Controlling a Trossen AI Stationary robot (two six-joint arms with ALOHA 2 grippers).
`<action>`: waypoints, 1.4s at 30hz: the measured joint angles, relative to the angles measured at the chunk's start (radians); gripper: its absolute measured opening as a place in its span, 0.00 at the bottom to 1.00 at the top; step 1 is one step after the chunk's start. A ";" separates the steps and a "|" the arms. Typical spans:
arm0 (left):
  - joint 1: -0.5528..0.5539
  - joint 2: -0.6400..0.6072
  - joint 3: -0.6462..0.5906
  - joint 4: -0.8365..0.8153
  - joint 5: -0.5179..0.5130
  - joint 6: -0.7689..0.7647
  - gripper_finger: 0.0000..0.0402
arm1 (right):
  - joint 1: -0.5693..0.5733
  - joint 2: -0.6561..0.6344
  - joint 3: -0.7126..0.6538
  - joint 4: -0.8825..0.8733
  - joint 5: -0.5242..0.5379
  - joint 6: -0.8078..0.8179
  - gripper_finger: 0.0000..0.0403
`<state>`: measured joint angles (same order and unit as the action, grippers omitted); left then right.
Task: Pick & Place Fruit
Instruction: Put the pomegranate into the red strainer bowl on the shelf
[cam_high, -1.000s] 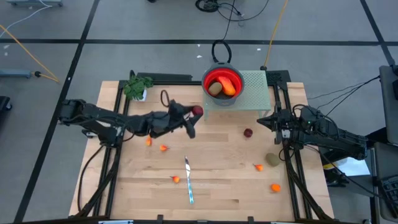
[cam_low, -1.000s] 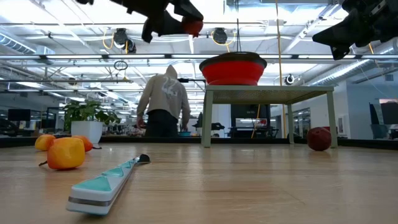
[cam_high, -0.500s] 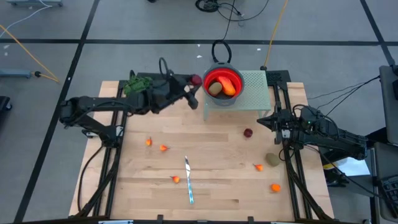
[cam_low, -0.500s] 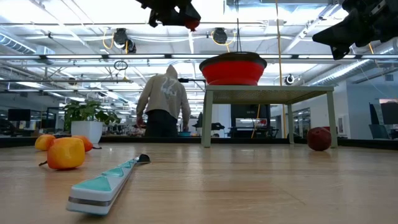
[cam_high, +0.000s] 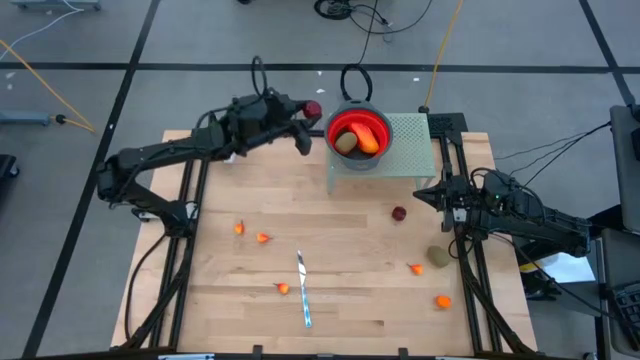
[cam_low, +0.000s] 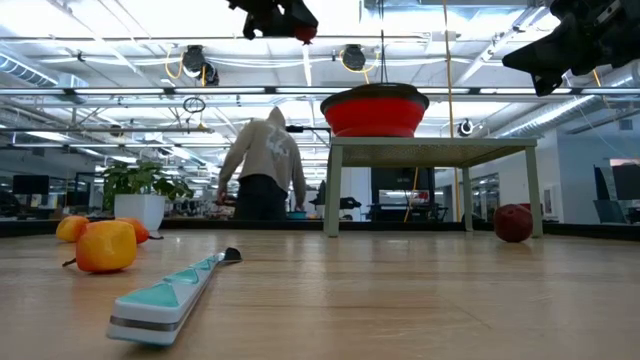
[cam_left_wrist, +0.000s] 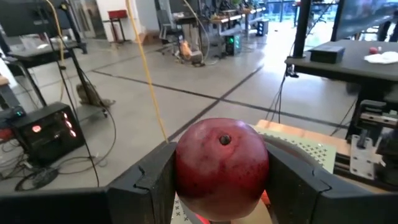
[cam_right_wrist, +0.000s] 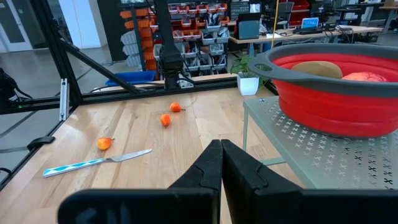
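Your left gripper (cam_high: 312, 110) is clamped on a red ball (cam_left_wrist: 222, 165) beside the bowl (cam_high: 337, 122), which holds two pieces, your right gripper (cam_high: 440, 192) rests closed, and seven pieces remain on the table (cam_high: 350, 250).

Dark red ball (cam_left_wrist: 222, 163) aloft; small fruit (cam_high: 263, 238) on table.

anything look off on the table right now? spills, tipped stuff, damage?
Nothing stands out. The red bowl sits upright on its perforated stand with two fruit pieces inside. The knife lies flat among the loose fruit on the table. The left gripper holds a dark red ball beside the bowl; the right gripper waits shut.
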<state>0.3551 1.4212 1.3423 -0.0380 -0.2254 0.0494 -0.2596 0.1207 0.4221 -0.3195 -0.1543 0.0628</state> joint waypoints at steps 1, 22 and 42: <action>0.007 0.000 0.013 -0.019 0.011 0.000 0.50 | 0.000 0.000 0.000 0.000 0.000 0.000 0.00; 0.060 0.137 0.290 -0.302 0.175 -0.039 0.50 | -0.001 0.000 0.000 0.001 0.035 0.001 0.00; 0.078 0.332 0.414 -0.437 0.367 -0.085 0.50 | 0.000 0.000 0.000 0.000 0.053 0.003 0.00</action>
<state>0.4336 1.7533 1.7561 -0.4747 0.1420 -0.0360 -0.2600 0.1207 0.4225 -0.3191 -0.1013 0.0655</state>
